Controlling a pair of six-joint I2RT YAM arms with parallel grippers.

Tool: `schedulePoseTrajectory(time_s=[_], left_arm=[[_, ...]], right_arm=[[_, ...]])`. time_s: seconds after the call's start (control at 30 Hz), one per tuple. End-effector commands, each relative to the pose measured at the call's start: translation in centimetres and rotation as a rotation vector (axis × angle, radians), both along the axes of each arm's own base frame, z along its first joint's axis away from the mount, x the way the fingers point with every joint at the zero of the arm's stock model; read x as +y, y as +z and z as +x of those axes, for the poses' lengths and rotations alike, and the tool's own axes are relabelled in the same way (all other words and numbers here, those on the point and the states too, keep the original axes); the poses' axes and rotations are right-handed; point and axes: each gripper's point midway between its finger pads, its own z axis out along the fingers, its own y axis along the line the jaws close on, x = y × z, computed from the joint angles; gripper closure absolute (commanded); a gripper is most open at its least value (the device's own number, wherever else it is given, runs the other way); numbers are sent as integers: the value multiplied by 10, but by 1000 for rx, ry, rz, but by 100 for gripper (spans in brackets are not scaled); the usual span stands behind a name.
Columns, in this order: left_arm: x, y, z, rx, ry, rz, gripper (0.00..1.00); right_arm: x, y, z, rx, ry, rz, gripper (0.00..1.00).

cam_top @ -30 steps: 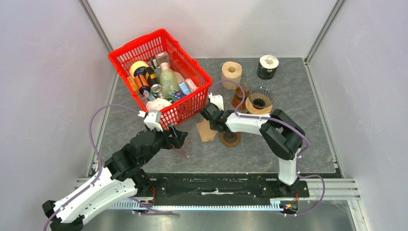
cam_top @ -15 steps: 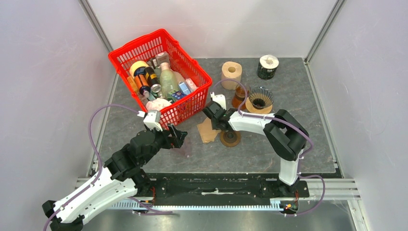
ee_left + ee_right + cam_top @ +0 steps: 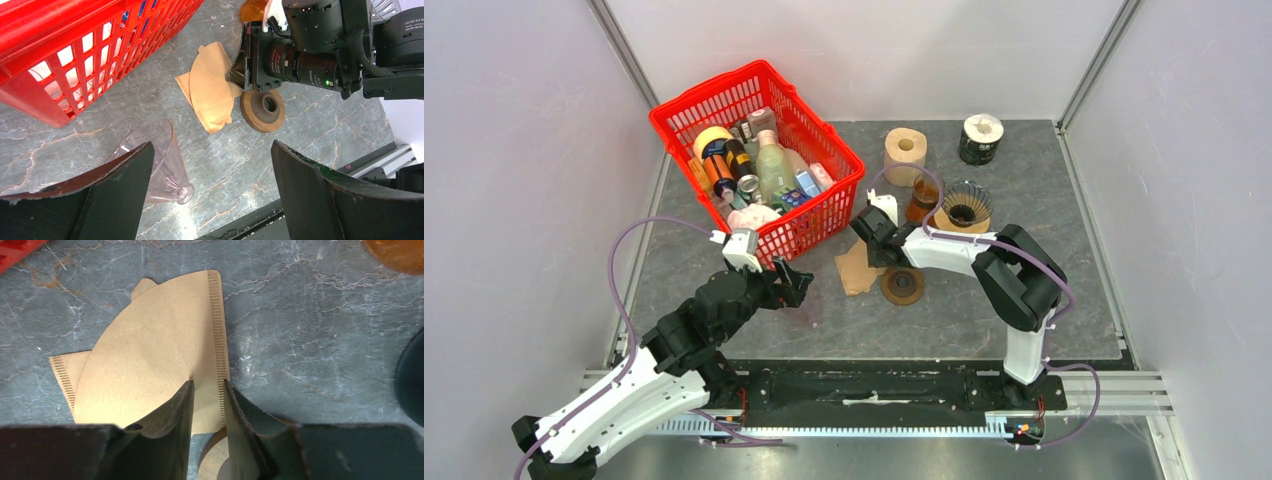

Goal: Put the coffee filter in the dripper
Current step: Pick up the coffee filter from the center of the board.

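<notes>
The brown paper cone coffee filter point(image 3: 150, 365) lay flat on the grey marbled table point(image 3: 310, 340), at 5 o'clock from the red plastic basket point(image 3: 824, 215). The right gripper point(image 3: 207, 390) straddled its seam edge, jaws a slim gap apart. The left gripper point(image 3: 211, 149) gaped wide, empty, above the clear plastic cup lying on its side.

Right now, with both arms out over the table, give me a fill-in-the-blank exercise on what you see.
1. The clear cup lies on its ___.
2. The basket is coloured ___.
3. The left fingers stand wide ___.
4. Beside the coffee filters sits a ring made of ___.
Missing words: side; red; open; wood.
</notes>
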Motion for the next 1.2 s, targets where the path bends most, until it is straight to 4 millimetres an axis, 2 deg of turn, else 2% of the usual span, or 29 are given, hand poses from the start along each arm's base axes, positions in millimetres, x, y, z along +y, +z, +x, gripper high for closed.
schedulePoseTrajectory(time_s=[0.0,0.4,0.5,0.63,0.73,0.9,1.03,1.17], left_arm=[[1,6,4,-7,38,-36,7],[2,6,4,-8,44,-37,6],[2,7,4,-10,44,-38,7],[2,6,5,-8,46,-33,7],[2,7,5,-7,45,-31,7],[2,8,5,-10,45,-33,6],[2,8,5,-13,44,-34,7],[1,9,4,-12,39,-39,7]], right_arm=[[-2,-34,-20,126,7,-26,67],[-4,-44,-26,153,-4,-30,81],[-3,-38,-21,131,-7,-28,88],[3,-16,-11,76,5,-7,92],[10,7,-3,29,20,30,98],[19,50,6,-50,41,97,99],[20,78,3,-86,50,149,98],[19,96,-4,-100,58,197,98]])
